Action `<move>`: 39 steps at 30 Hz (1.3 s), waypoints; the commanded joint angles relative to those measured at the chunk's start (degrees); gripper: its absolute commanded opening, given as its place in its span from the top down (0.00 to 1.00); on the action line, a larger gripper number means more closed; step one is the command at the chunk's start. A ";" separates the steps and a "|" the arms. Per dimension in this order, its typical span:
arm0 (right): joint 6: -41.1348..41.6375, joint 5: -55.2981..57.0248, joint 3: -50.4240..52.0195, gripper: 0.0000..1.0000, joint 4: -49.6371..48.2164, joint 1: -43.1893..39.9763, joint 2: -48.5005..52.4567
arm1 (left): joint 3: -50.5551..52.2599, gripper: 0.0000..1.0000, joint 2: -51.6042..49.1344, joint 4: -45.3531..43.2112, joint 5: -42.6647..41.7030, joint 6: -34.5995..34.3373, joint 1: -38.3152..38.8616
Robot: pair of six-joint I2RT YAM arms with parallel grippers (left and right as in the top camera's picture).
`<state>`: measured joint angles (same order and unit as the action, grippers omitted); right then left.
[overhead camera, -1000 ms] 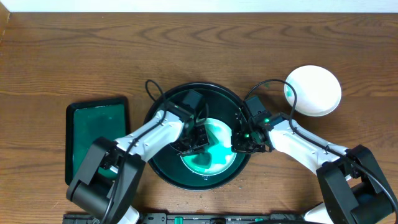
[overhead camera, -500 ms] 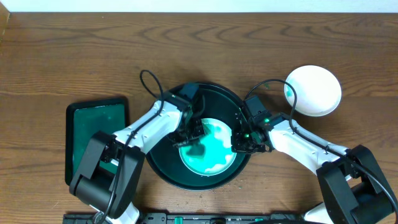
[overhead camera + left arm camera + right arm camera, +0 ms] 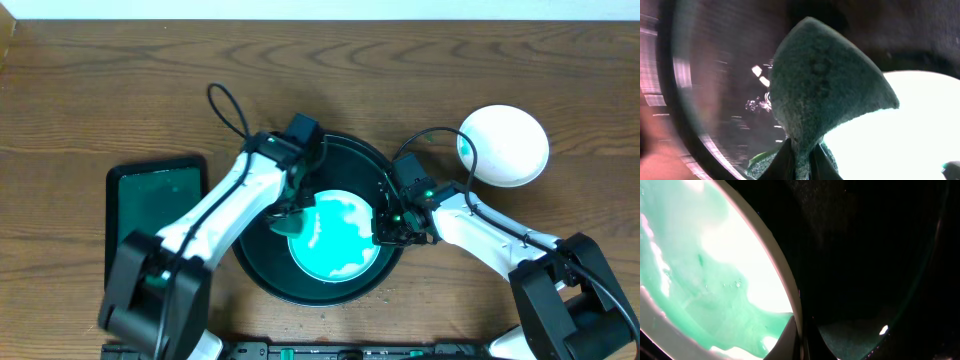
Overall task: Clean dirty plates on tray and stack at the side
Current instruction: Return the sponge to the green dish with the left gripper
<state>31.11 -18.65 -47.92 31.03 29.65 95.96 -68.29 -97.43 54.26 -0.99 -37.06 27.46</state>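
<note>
A white plate [image 3: 338, 238] smeared with teal lies in the round dark tray [image 3: 262, 270]. My left gripper [image 3: 291, 214] is shut on a dark green cloth [image 3: 300, 226] that hangs over the plate's upper-left edge. In the left wrist view the cloth [image 3: 825, 85] fans out from the shut gripper [image 3: 800, 164], with the bright plate [image 3: 915, 130] to its right and the tray's rim to its left. My right gripper [image 3: 384, 228] pinches the plate's right rim. In the right wrist view that gripper [image 3: 800, 341] clamps the rim of the plate [image 3: 715, 265], with the tray [image 3: 880, 255] beside it.
A white plate [image 3: 505, 146] with a small teal mark on its left edge lies on the wooden table to the right of the tray. A rectangular green tray [image 3: 155, 225] sits at the left. Both arms' cables loop above the round tray.
My left arm has swept the cloth up and to the left, from the plate's middle to its upper-left edge, uncovering more of the plate. The right gripper has kept its hold.
</note>
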 commanded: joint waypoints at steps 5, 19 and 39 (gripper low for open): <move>-1.64 1.62 -0.02 0.99 0.07 0.76 0.70 | -2.23 0.93 10.36 5.62 15.87 0.81 -8.09; -2.08 1.60 -0.02 0.99 1.36 0.76 0.70 | -2.08 0.93 9.84 3.63 8.28 5.79 -35.87; -4.26 -1.33 -0.02 0.99 3.02 0.76 0.70 | -1.99 0.85 -8.15 -0.63 6.97 7.45 -44.13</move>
<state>28.56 -19.97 -47.94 33.30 29.61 95.96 -69.14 -105.75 53.52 5.91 -29.93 -16.40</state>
